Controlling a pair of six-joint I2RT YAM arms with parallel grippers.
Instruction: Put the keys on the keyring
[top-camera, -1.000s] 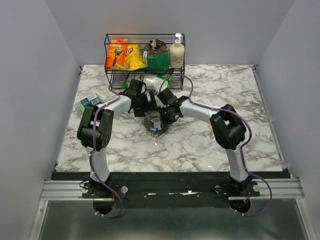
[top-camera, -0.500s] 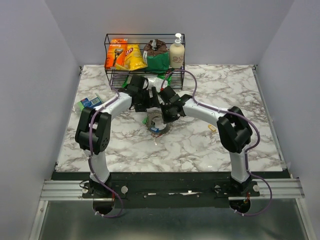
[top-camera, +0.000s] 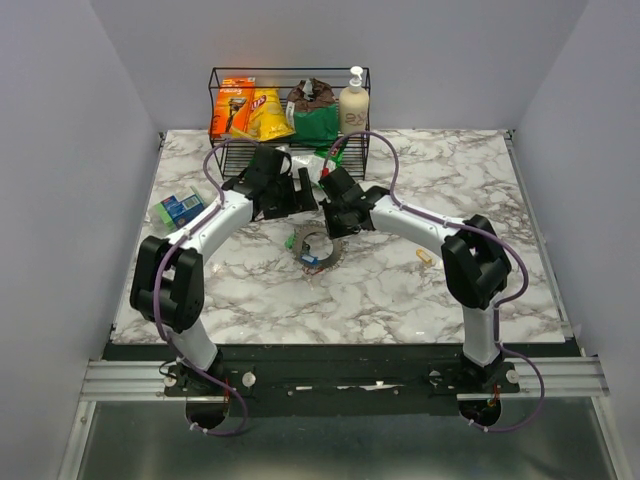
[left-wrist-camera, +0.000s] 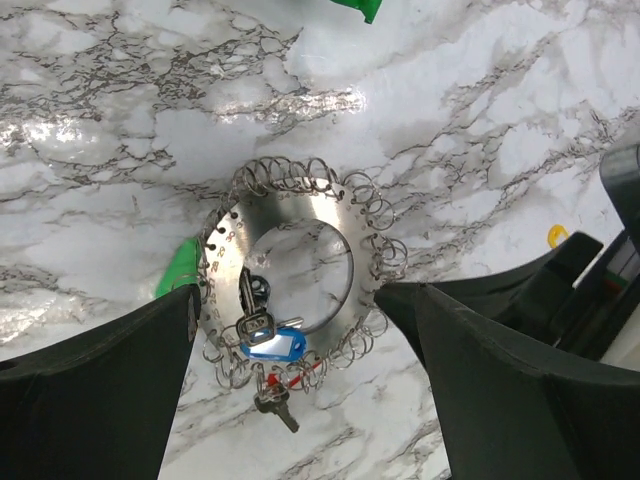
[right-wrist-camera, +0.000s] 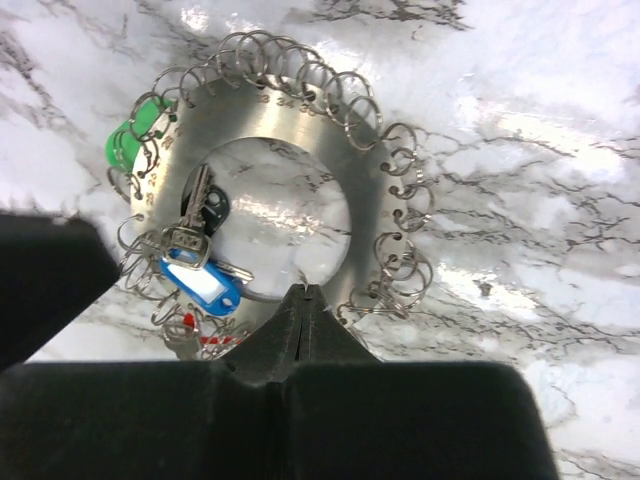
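The keyring (top-camera: 316, 247) is a flat silvery disc edged with many small wire loops, lying on the marble (left-wrist-camera: 300, 190) (right-wrist-camera: 372, 190). On it hang a blue-tagged key (left-wrist-camera: 272, 345) (right-wrist-camera: 203, 286), a green tag (left-wrist-camera: 178, 270) (right-wrist-camera: 124, 150), a red tag (left-wrist-camera: 305, 372) and a dark key (left-wrist-camera: 274, 408). A small yellow key (top-camera: 425, 257) lies apart on the right. My left gripper (top-camera: 293, 196) (left-wrist-camera: 288, 295) hovers open above the ring, a finger on either side. Over the ring's near inner edge, my right gripper (top-camera: 343, 222) (right-wrist-camera: 305, 290) is shut with nothing seen between its tips.
A black wire rack (top-camera: 288, 75) at the back holds snack packets and a soap bottle (top-camera: 353, 103). A green packet (top-camera: 336, 160) lies on its lower shelf. A blue-green box (top-camera: 178, 208) sits at the left of the table.
Both arms have drawn back toward the rack and away from the keyring, which now lies uncovered in the top view. The grippers' states are unchanged.
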